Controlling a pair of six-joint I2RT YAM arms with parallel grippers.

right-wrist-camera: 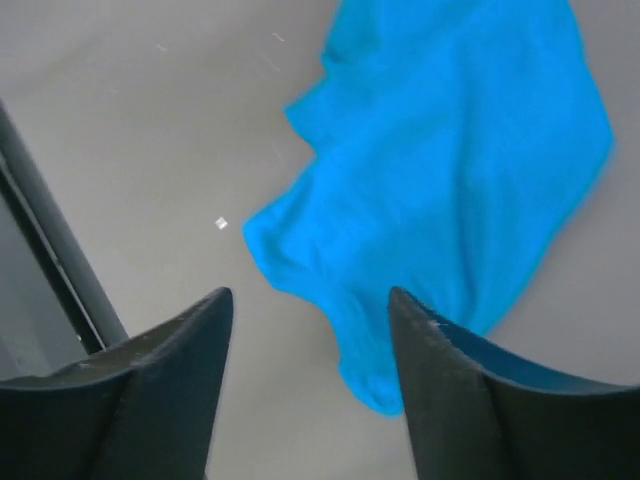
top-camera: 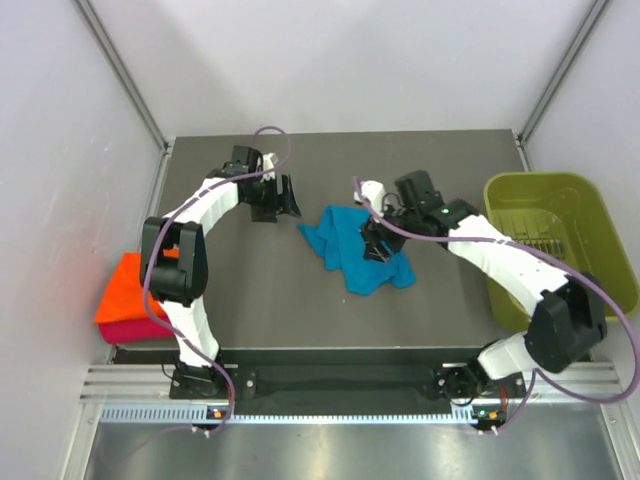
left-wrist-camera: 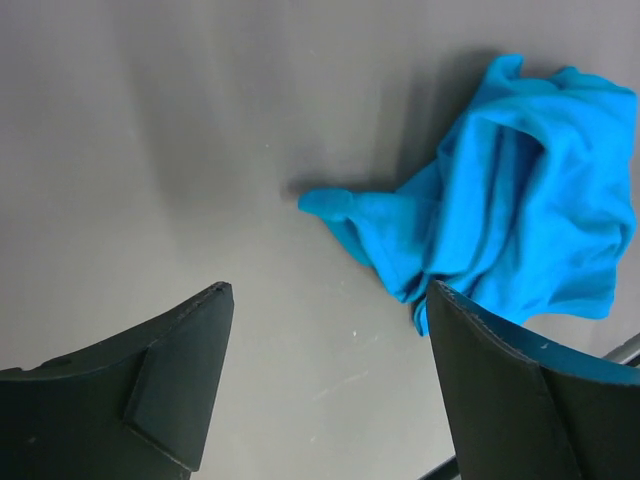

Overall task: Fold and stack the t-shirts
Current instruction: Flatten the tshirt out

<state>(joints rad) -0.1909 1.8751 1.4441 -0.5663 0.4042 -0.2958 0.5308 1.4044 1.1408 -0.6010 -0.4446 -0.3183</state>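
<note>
T-shirt in teal [top-camera: 352,255] crumpled mid-table; orange t-shirt [top-camera: 125,288] and magenta t-shirt [top-camera: 130,331] folded at near left edge. Left gripper [top-camera: 292,198] left of it, right gripper [top-camera: 376,246] above it, left spread wide, right partly open, both empty. Pinch opposite edges low, then pull flat before folding.

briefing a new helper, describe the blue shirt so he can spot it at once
Start from the dark table; near its middle lies the blue shirt. It is the only crumpled, spread-out one, unlike the folded orange shirt and pink shirt piled together by the table's left edge.
</note>
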